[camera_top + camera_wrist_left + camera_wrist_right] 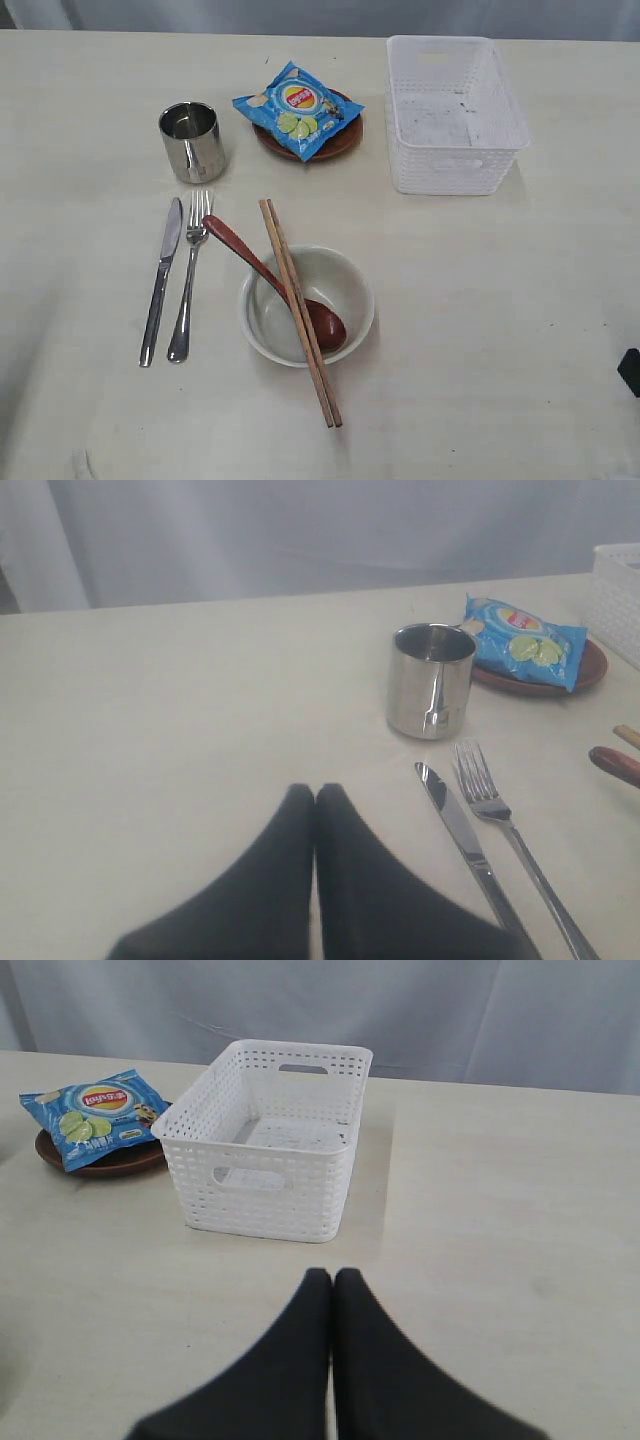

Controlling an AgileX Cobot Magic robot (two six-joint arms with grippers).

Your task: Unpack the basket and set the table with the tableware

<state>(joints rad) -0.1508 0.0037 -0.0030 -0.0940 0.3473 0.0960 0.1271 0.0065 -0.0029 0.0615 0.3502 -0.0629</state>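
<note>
Fingers (265, 890) of the left gripper (315, 792) are black and wedge-shaped, pressed tip to tip and closed on nothing. The right gripper (332, 1276) is shut the same way, also empty; both hang well above the table (520, 330). That surface is wide, flat and cream-white with faint marks, and a pale grey curtain (400, 1000) hangs behind it.

Reading the exterior view as a clock face from the table's middle: one white plastic basket (455, 170) sits between 1 and 2 o'clock. It is rectangular with lattice sides and handle cut-outs, and its speckled floor is in plain view. One shiny steel cup (192, 150), a plain cylinder, stands at 10 o'clock. One small round brown plate (345, 140) lies at 12 o'clock, with one glossy blue crisp packet (297, 108) on top of it. One steel knife (160, 285) and one steel fork (188, 290) lie side by side near 9 o'clock. One pale round bowl (335, 272) sits at 6 o'clock. One reddish-brown wooden spoon (245, 250) rests in it, its handle leaning over the rim toward 10 o'clock. Two straight wooden chopsticks (302, 320) lie together across the bowl.
</note>
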